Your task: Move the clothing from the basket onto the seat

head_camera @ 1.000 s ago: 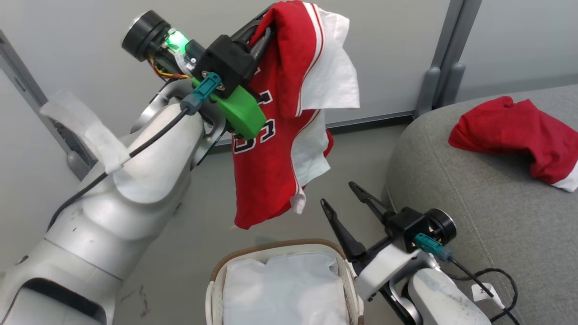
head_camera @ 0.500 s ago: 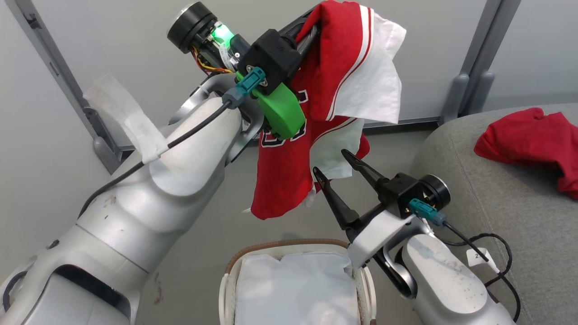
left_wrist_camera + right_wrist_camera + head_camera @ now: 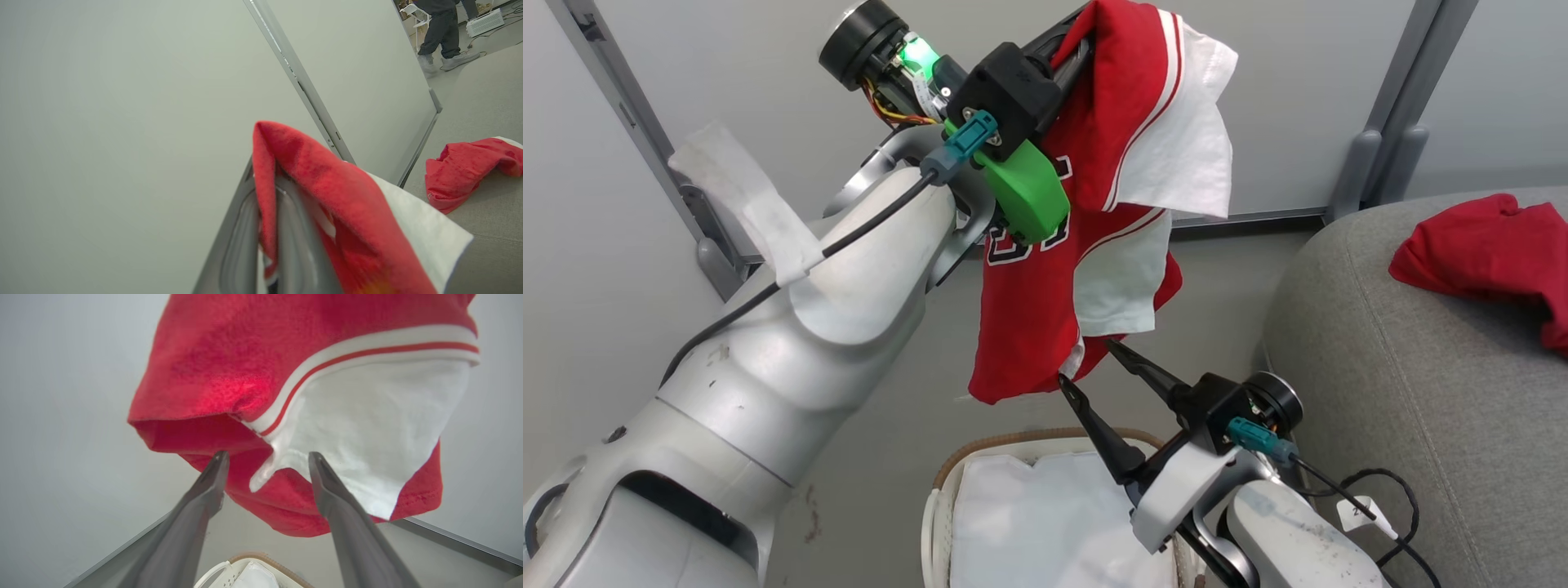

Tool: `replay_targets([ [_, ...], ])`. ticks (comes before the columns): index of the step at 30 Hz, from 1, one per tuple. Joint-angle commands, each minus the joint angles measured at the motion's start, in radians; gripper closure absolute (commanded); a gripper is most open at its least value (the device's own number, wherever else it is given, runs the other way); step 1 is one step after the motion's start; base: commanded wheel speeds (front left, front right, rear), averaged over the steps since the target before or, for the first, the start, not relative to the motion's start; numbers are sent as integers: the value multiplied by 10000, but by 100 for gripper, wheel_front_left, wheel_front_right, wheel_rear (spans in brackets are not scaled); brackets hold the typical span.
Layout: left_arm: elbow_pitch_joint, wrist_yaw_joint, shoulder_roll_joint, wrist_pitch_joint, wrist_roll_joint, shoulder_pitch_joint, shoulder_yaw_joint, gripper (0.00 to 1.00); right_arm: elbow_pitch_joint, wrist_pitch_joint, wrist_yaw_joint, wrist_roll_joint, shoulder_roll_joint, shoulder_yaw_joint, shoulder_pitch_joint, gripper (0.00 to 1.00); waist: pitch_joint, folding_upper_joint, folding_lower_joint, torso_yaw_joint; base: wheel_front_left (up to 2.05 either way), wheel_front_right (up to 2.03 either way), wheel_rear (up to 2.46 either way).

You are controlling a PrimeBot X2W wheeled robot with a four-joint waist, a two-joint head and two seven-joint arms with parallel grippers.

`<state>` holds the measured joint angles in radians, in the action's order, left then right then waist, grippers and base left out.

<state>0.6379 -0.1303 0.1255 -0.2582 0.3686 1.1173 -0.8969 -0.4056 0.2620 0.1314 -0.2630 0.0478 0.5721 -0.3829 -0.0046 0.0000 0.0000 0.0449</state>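
Note:
High in the head view, my left gripper [image 3: 1066, 49] is shut on a red jersey [image 3: 1029, 327] with white trim and lettering, which hangs down over the floor. In the left wrist view the fabric [image 3: 327, 179] drapes over my left gripper [image 3: 269, 228]. My right gripper [image 3: 1086, 363] is open, its tips at the jersey's lower hem; the right wrist view shows the hem [image 3: 229, 363] just beyond that gripper [image 3: 268, 457]. Below stands the white basket [image 3: 980, 457] with its liner [image 3: 1029, 523]. Another red jersey [image 3: 1478, 253] lies on the grey seat [image 3: 1405, 367].
Pale wall panels with grey posts [image 3: 1380, 155] stand behind the floor. A black cable [image 3: 1388, 490] hangs from my right arm, in front of the seat. A person's legs [image 3: 441, 32] show far off in the left wrist view. The right wrist view shows the basket rim [image 3: 245, 563].
The head camera has shifted. My right gripper, still open, has moved left to the hanging jersey's hem. My left gripper keeps its hold on the jersey.

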Motion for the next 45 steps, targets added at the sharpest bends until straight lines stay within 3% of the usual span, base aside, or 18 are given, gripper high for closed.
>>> replay_targets([
  [1, -1, 68, 3, -70, 50, 183, 54, 100, -28, 46, -14, -47, 45, 8, 48, 0, 8, 0, 0, 0, 0, 0, 0],
  [16, -386, 49, -419, -72, 269, 220, -251, 100, -350, 46, -14, 193, 45, -995, -1424, 0, 89, 0, 0, 391, 0, 0, 0],
  [17, -392, 47, -423, -70, 288, 173, -254, 100, -325, 47, -14, 155, 43, -1024, -1463, 16, 94, 0, 0, 404, 0, 0, 0],
  [18, -384, 46, -408, -69, 312, 108, -259, 100, -329, 46, -14, 137, 45, -1038, -1494, 54, 98, 0, 0, 413, 0, 0, 0],
  [20, -343, 45, -355, -72, 333, -23, -244, 100, -312, 46, -14, 100, 46, -1030, -1529, 89, 106, 0, 0, 420, 0, 0, 0],
  [21, -325, 51, -330, -72, 338, -72, -226, 100, -305, 46, -14, 84, 45, -999, -1513, 100, 112, 0, 0, 418, 0, 0, 0],
  [30, -171, 99, 50, -76, 515, -661, 23, 100, -112, 47, -14, 27, 45, -1000, -1285, 100, 170, 0, 0, 223, 0, 0, 0],
  [40, -359, 77, 299, -78, 1100, -1881, 664, 100, 114, 47, -14, 153, 45, -1671, -1148, 100, 214, 0, 0, 19, 0, 0, 0],
  [41, -402, 54, 259, -76, 1326, -2180, 820, 87, 135, 47, -14, 166, 45, -1786, -1127, 100, 220, 0, 0, -4, 0, 0, 0],
  [43, -479, 22, 294, -76, 1550, -2607, 971, 70, 224, 47, -14, 209, 45, -2032, -1115, 100, 233, 0, 0, -41, 0, 0, 0],
  [44, -534, 16, 319, -76, 1600, -2764, 1028, 52, 261, 47, -14, 234, 45, -2146, -1123, 100, 239, 0, 0, -54, 0, 0, 0],
  [45, -603, 6, 350, -78, 1637, -2986, 1094, 13, 311, 47, -14, 281, 45, -2303, -1127, 100, 246, 0, 0, -68, 0, 0, 0],
])
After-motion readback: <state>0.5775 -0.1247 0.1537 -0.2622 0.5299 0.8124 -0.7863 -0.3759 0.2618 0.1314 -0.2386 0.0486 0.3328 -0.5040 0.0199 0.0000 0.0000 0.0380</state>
